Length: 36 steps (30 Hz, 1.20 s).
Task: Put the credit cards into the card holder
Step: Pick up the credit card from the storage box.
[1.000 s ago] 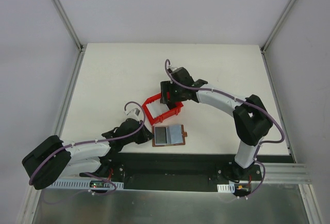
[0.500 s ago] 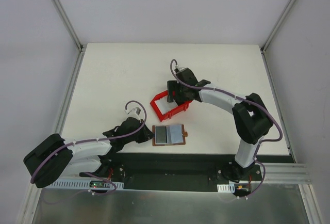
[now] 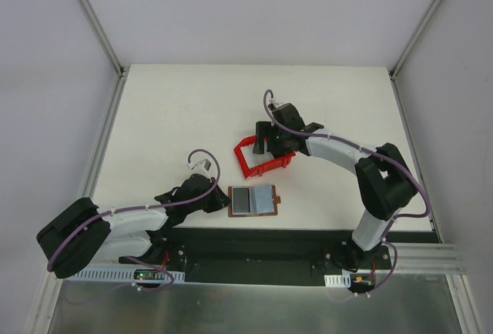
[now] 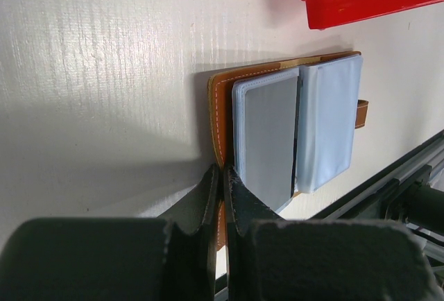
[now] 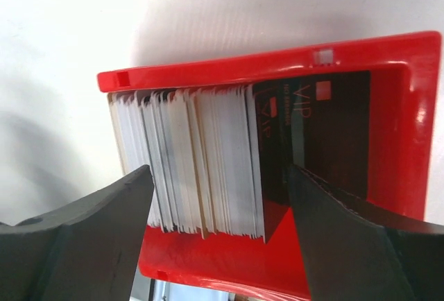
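The card holder [image 3: 253, 200] lies open near the table's front edge, brown with pale grey-blue sleeves. In the left wrist view its brown edge [image 4: 218, 100] frames a grey card [image 4: 267, 134] in the left sleeve. My left gripper [image 3: 220, 202] is shut on the holder's left edge; the fingertips [image 4: 223, 176] pinch the brown leather. My right gripper [image 3: 271, 145] is open above the red tray. Its fingers [image 5: 104, 231] straddle a stack of upright whitish credit cards [image 5: 201, 162] and a dark card [image 5: 312, 134] in the tray, without gripping them.
The red open-topped tray [image 3: 266, 169] stands behind the holder, and its rim [image 5: 277, 65] shows in the right wrist view. The black base strip [image 3: 269, 242] runs just in front of the holder. White tabletop [image 3: 177, 118] lies left and behind.
My right gripper has moved right and the red tray has shifted right with it. My left gripper has stayed shut on the card holder's edge.
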Each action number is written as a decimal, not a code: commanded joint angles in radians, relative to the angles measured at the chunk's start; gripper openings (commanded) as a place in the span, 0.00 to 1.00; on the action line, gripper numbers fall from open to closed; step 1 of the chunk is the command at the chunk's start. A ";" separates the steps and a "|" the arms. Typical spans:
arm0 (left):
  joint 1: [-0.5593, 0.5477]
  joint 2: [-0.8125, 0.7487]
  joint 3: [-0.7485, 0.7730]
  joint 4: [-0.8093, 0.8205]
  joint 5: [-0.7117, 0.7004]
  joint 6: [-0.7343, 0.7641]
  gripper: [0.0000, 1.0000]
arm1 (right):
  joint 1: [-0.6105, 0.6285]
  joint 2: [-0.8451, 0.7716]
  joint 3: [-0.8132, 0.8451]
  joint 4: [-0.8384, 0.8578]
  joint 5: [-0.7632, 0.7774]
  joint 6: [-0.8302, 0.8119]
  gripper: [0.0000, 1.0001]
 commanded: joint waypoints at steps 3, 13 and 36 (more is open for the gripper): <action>0.014 0.034 -0.009 -0.133 -0.025 0.051 0.00 | -0.021 0.032 0.077 0.018 -0.122 -0.024 0.80; 0.015 0.077 0.011 -0.121 -0.008 0.061 0.00 | -0.022 0.101 0.133 -0.060 -0.169 -0.070 0.82; 0.015 0.079 0.008 -0.111 -0.002 0.061 0.00 | -0.037 0.020 0.134 -0.068 -0.241 -0.051 0.61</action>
